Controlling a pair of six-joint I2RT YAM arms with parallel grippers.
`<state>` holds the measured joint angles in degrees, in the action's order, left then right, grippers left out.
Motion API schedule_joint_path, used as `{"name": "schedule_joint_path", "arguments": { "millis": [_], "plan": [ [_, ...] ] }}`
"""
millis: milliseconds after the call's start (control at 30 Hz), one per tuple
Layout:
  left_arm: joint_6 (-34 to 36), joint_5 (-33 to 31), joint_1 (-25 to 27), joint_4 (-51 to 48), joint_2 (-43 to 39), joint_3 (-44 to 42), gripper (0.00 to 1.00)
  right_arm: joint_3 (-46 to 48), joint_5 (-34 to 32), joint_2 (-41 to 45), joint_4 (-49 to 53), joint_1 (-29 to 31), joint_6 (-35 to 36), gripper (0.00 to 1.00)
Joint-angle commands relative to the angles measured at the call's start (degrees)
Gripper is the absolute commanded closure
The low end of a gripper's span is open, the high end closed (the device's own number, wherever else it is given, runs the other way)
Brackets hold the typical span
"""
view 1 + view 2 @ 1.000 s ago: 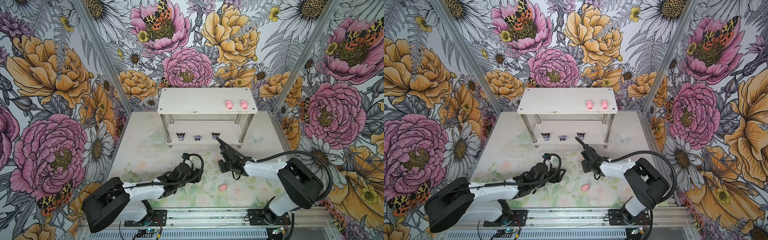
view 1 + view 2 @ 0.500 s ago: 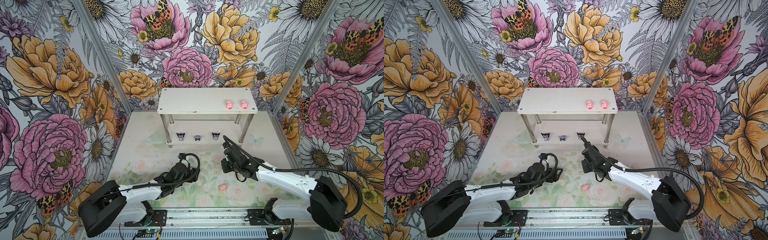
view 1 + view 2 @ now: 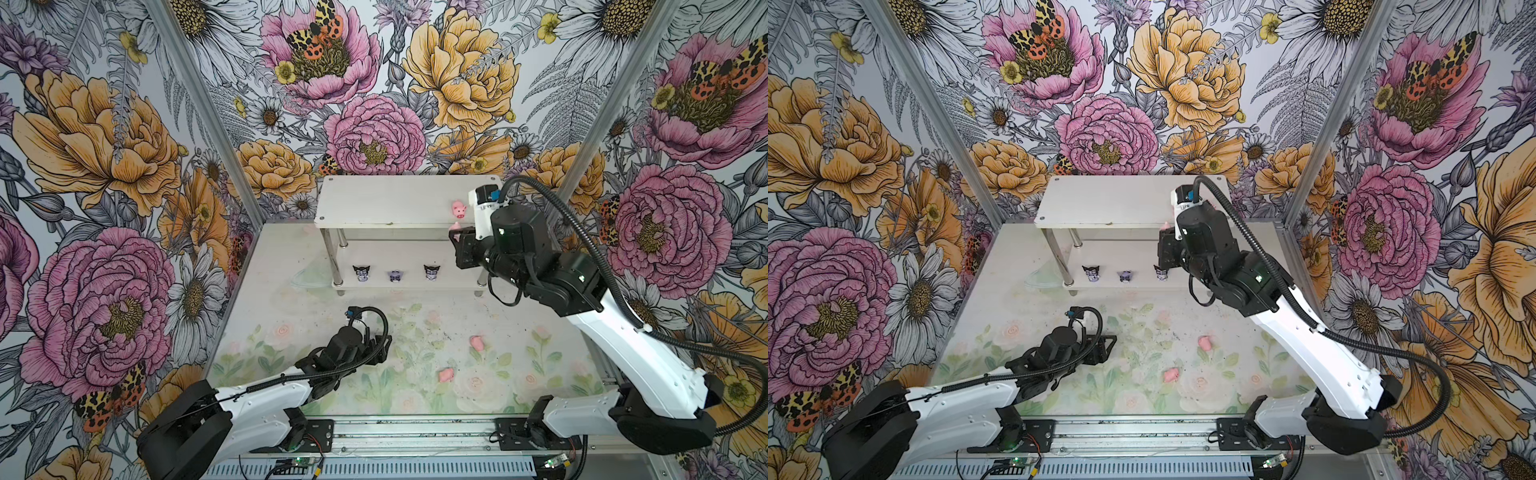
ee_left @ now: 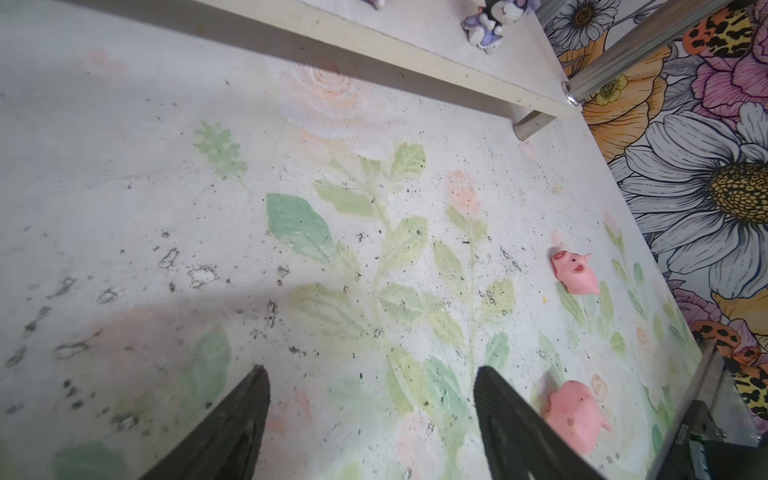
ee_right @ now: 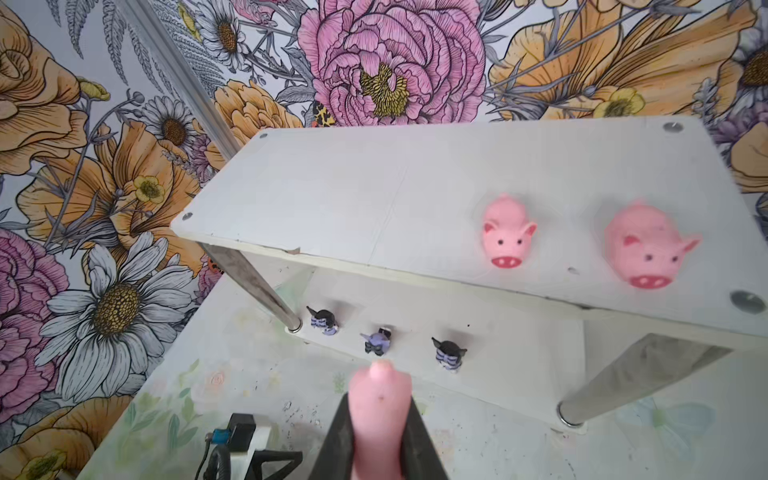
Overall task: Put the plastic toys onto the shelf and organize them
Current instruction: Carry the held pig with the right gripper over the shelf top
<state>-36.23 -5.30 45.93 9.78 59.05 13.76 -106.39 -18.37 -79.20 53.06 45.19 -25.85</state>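
In both top views the shelf [image 3: 395, 199] stands at the back of the desk [image 3: 291, 299]. Right jaws pinch the held pig [image 3: 454, 227] at the top tier's front edge, near a shelf pig [image 3: 459, 209]. Three lavender figures [image 3: 395, 275] line the lower tier; two desk pigs [image 3: 476, 342] lie loose. Left wrist: left jaws spread low over desk, nothing between them, desk pigs just beside. Right wrist: held pig squeezed between jaws; second shelf pig [image 5: 648, 249] sits beside the first.

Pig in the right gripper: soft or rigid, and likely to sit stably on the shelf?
Probably soft: the held pig looks pinched narrow in the right gripper, unlike the rounder pigs on the shelf. It may spring back on release. Those sit upright, so likely stable.
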Motion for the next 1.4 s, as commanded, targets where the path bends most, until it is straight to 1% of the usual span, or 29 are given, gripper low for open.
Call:
{"name": "schedule_joint_path", "arguments": {
  "millis": [0, 100, 167, 200, 333, 433, 533, 667, 1000, 1300, 1367],
  "plan": [
    [-1.4, -2.38, 0.15, -6.31, -7.04, -1.82, 0.2, -8.45, -4.3, -6.55, 6.32, -0.05, 1.65, 0.84],
    [-2.72, -5.08, 0.3, -12.38, -16.48, -3.06, 0.2, -17.66, -4.09, -13.12, 8.03, -0.2, 2.13, 0.84],
    [-3.52, -6.29, 0.38, -17.5, -24.27, -3.99, 0.19, -24.85, -4.1, -18.49, 10.4, -0.45, 2.71, 0.84],
    [-3.74, -8.59, 0.45, -19.86, -27.55, -4.36, 0.19, -28.28, -4.48, -20.95, 11.69, -0.47, 2.96, 0.84],
    [-4.41, -11.81, 0.45, -31.92, -42.26, -5.32, 0.19, -39.32, -6.27, -29.76, 16.42, -0.69, 3.53, 0.84],
    [-4.98, -12.62, 0.39, -38.55, -50.82, -6.08, 0.19, -42.04, -6.76, -32.68, 17.25, -1.1, 3.26, 0.84],
    [-5.56, -12.42, 0.29, -41.8, -55.7, -6.75, 0.19, -41.99, -6.59, -33.81, 17.49, -1.89, 2.7, 0.84],
    [-5.52, -13.04, 0.2, -41.79, -55.7, -6.8, 0.19, -42.06, -5.92, -34.94, 18.2, -3.16, 1.78, 0.84],
    [-4.65, -12.45, 0.05, -37.33, -48.75, -6.42, 0.19, -42.06, -2.91, -37.45, 18.62, -5.81, 0.07, 0.84],
    [-4.25, -12.23, -0.15, -36.94, -48.74, -6.55, 0.18, -42.13, -2.37, -38.96, 18.54, -7.04, -0.51, 0.83],
    [-4.22, -12.27, -0.14, -36.99, -48.69, -6.51, 0.18, -42.1, -2.2, -39.13, 18.59, -7.04, -0.71, 0.81]
  ]
}}
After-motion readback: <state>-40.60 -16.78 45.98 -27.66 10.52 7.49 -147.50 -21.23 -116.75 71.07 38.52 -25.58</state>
